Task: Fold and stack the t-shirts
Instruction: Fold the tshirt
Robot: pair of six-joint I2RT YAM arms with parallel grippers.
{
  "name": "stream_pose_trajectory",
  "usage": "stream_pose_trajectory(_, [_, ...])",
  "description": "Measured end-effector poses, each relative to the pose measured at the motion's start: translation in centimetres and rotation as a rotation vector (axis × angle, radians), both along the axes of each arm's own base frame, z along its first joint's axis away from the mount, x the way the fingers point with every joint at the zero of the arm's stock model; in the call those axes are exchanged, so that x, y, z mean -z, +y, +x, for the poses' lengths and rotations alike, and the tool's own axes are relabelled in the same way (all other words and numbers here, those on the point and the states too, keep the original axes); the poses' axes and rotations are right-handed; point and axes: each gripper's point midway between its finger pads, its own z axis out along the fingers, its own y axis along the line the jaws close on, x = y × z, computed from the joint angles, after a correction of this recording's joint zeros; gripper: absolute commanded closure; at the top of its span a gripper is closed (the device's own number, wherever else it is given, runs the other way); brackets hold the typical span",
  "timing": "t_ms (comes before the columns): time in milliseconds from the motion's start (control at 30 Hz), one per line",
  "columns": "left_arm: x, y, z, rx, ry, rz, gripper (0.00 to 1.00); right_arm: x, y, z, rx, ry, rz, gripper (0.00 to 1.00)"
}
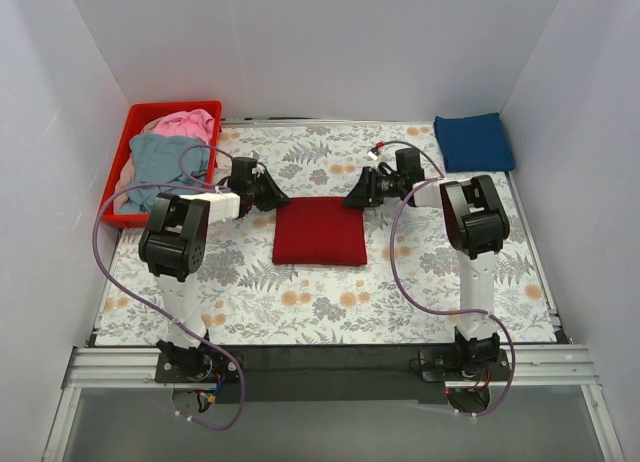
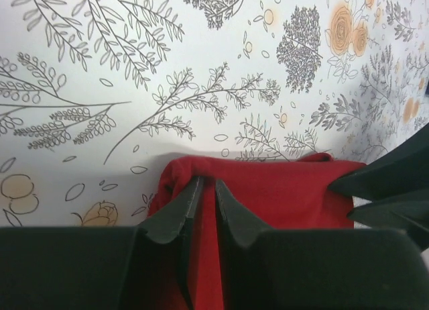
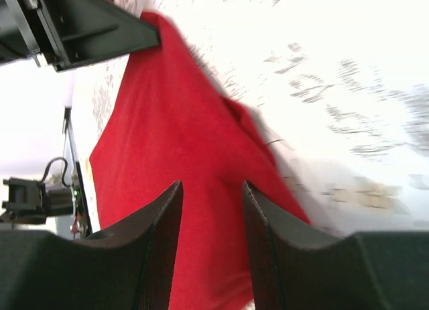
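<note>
On floral cloth (image 1: 300,307), squarish red t-shirt (image 1: 320,232)

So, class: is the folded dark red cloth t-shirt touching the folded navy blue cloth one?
Apart. The top view shows the folded dark red t-shirt mid-table, the folded navy blue t-shirt at the far right corner, floral tablecloth between them.

Bright even light, soft shadows, right wrist view blurred, overexposed
</note>
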Motion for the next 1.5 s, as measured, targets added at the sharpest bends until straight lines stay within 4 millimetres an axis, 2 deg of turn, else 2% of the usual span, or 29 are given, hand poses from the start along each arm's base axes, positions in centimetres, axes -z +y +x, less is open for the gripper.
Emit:
stream_pose_trajectory(133, [0.0,0.3,0.3,-0.005,-0.006,-0.006,0.85,-0.4,-1.2,1.9,0.038,-0.014,0.02,0.53])
stream_pose_trajectory(267, [-0.2,0.3,0.4,-0.003,-0.011,-0.01,0.76,-1.0,-2.1,3.1,0.071,-0.028,0.031,0.53])
stream_pose_trajectory(400, [-1.7,0.5,0.3,-0.01,-0.029,-0.006,0.67,-2.3,-2.4,2.5,0.094,-0.017,0.041,0.53])
stream_pose_trajectory(467, [-3.6,0.8,0.1,-0.019,-0.059,-0.012,0.66,-3.8,-2.2,1.4,0.093,-0.014,0.052,0.53])
stream_pose_trajectory(600, [-9.4,0.9,-1.4,-0.014,-0.158,-0.052,0.65,-8.0,-0.6,-2.4,0.043,-0.07,0.092,0.53])
stream_pose_trajectory(700, [-13.3,0.5,-3.7,0.015,-0.231,-0.089,0.65,-10.1,1.2,-6.6,-0.029,-0.098,0.128,0.53])
stream_pose_trajectory(767, [-14.5,-0.3,-6.1,0.05,-0.248,-0.115,0.67,-10.1,2.2,-9.5,-0.084,-0.085,0.147,0.52])
stream_pose_trajectory(833, [-13.9,-1.1,-8.9,0.087,-0.228,-0.135,0.68,-8.8,2.7,-11.8,-0.121,-0.042,0.148,0.52])
stream_pose_trajectory(933, [-10.5,-1.6,-12.5,0.119,-0.131,-0.142,0.72,-5.7,2.3,-14.2,-0.135,0.061,0.126,0.52])
stream_pose_trajectory(1033, [-5.1,-0.9,-15.4,0.091,0.027,-0.133,0.79,-2.6,1.5,-15.0,-0.126,0.144,0.102,0.52])
stream_pose_trajectory(1100, [-2.1,-0.3,-16.9,0.053,0.127,-0.124,0.82,-0.8,1.0,-15.0,-0.114,0.188,0.091,0.52])
stream_pose_trajectory(1167, [0.2,0.4,-18.4,0.005,0.208,-0.119,0.83,0.0,0.4,-15.0,-0.113,0.227,0.104,0.52])
stream_pose_trajectory(1367, [0.0,1.5,-18.6,-0.092,0.211,-0.142,0.83,-0.3,-1.0,-14.7,-0.093,0.235,0.136,0.51])
stream_pose_trajectory(1500, [-1.7,2.7,-18.6,-0.141,0.165,-0.116,0.75,-2.1,-1.0,-14.6,-0.074,0.198,0.141,0.49])
